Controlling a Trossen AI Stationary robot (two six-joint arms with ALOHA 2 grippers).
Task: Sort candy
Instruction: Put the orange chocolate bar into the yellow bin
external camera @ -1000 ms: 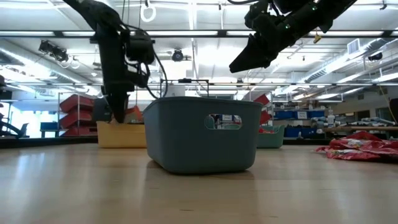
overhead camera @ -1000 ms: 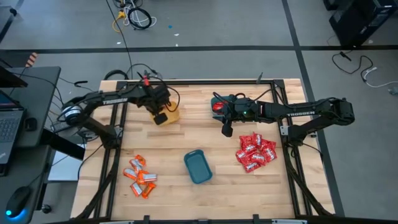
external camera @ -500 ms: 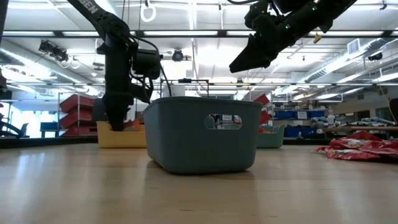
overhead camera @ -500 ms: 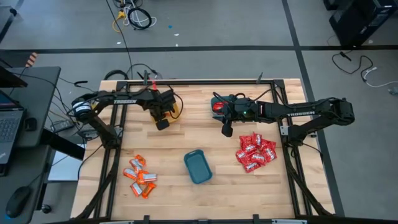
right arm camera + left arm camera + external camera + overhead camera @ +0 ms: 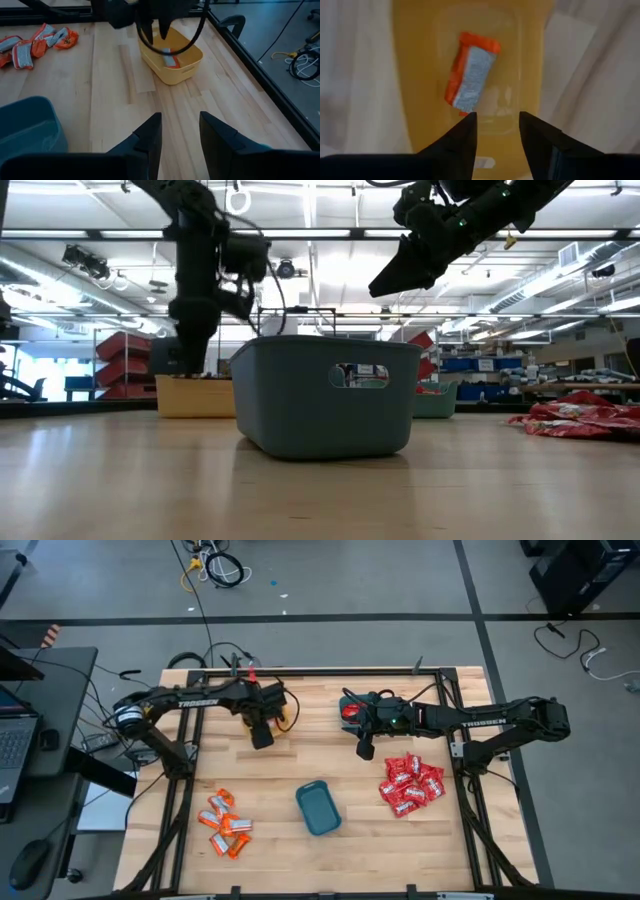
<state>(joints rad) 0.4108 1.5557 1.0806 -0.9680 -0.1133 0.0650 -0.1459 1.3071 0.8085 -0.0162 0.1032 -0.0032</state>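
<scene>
My left gripper (image 5: 262, 737) hangs open and empty just above the small yellow bin (image 5: 283, 718) at the table's far left. One orange-and-white packet (image 5: 470, 75) lies flat on the bin's floor, below the fingers. Several more orange-and-white packets (image 5: 225, 825) lie in a loose pile at the near left. A heap of red packets with white marks (image 5: 410, 785) lies at the right. My right gripper (image 5: 365, 748) is open and empty, held high over the table's far middle.
A teal bin (image 5: 318, 807) stands at the table's near middle. A second teal bin (image 5: 347, 712) holding red sweets sits under my right arm at the far side. The dark frame rails (image 5: 300, 670) run along the table's edges.
My left gripper has dipped toward the yellow bin and then risen a little above it, moving slightly toward the near edge. My right arm has kept still.
</scene>
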